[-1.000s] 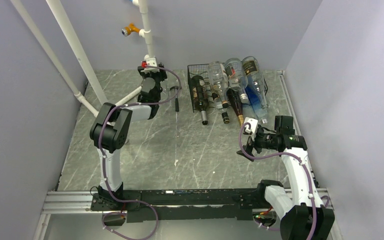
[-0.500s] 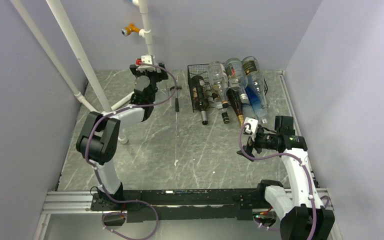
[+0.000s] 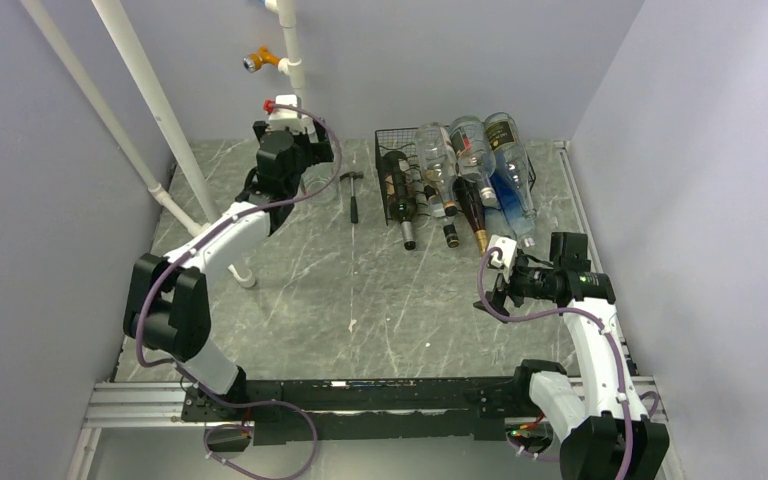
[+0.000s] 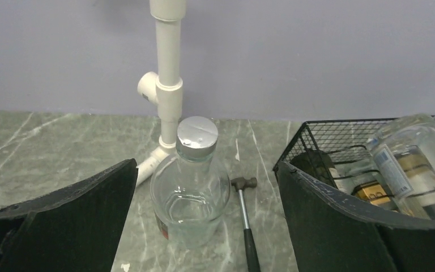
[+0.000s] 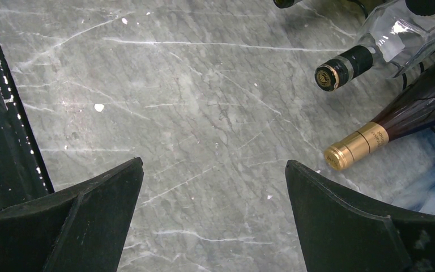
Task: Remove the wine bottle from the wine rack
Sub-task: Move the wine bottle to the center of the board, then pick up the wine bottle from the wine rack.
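Jaws gape empty on both arms; only the left wrist camera shows a clear bottle (image 4: pixel 190 195) standing upright, hammer (image 4: pixel 247 220) and wine rack (image 4: pixel 340 133) alongside.

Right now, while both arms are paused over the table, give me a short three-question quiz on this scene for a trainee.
1. Multiple choice: what lies on the table between the clear bottle and the rack?
A) hammer
B) screwdriver
C) corkscrew
2. True or false: the left jaws are shut on the clear bottle.
3. Short answer: in the right wrist view, what colour is the foil on the dark bottle neck nearest the right jaws?

Key
1. A.
2. False: they stand open, with the bottle upright and free between them.
3. Gold.
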`<state>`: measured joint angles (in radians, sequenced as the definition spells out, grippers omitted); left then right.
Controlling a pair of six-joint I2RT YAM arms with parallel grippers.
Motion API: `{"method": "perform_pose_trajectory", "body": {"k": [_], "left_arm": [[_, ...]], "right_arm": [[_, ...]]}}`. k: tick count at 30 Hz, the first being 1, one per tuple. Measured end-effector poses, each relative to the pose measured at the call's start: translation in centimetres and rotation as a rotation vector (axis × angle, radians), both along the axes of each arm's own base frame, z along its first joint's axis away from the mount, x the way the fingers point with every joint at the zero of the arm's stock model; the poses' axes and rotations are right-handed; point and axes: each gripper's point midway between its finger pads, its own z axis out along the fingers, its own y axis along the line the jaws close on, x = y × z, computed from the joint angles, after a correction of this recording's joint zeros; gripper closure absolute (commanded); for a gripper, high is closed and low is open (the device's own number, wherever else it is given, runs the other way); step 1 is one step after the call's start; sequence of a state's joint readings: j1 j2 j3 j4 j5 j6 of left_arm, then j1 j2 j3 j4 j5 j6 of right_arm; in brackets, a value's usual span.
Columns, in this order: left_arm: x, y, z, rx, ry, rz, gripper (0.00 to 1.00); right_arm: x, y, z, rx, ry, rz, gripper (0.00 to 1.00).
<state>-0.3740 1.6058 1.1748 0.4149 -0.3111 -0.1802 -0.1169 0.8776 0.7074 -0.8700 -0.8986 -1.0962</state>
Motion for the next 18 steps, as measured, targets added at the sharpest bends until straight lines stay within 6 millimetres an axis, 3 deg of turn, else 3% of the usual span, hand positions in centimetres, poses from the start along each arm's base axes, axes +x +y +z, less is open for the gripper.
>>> {"method": "perform_pose_trajectory", "body": {"k": [9,18], "left_arm": [[-1.4,-0.4,2.6,-0.059,0.117,-0.021,0.00],[-3.6,-0.3,3.0,-0.100,0.218,-0.033,0.00]], "right_arm": [[0.0,0.0,0.0,0.001,0.000,0.000,0.00],[0.0,0.0,0.0,0.002,0.001,-0.003,0.00]]}}
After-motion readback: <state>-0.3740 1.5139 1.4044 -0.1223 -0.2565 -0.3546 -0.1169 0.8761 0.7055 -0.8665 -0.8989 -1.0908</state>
